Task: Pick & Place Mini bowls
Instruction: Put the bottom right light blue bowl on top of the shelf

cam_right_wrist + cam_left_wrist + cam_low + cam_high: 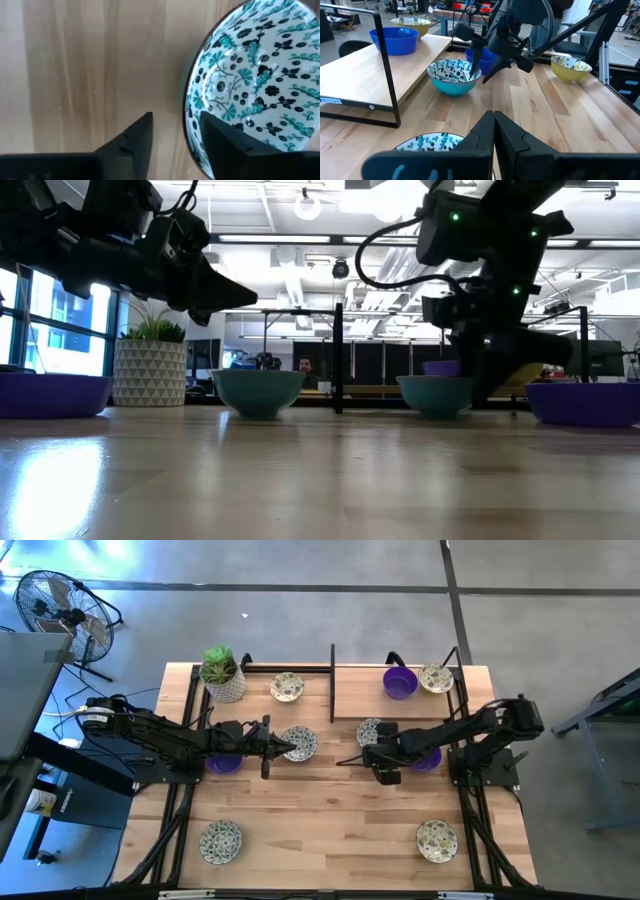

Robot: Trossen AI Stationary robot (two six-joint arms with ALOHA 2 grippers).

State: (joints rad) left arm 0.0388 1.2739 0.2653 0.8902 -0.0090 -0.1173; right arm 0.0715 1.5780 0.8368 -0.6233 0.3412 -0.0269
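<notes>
Two teal bowls [258, 391] on table [320, 480]

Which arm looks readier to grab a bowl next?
The right, probably: its open pincer straddles the rim of a patterned bowl. The left pincer is shut above another patterned bowl.

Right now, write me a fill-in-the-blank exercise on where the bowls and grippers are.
1. The left gripper, jaws ___, sits above a patterned bowl near the table's middle.
2. The right gripper has its fingers either side of a patterned bowl's ___.
3. On the raised shelf a purple bowl sits beside a ___ bowl.
4. The white pot holds a green ___.

Missing words: shut; rim; patterned; plant
</notes>
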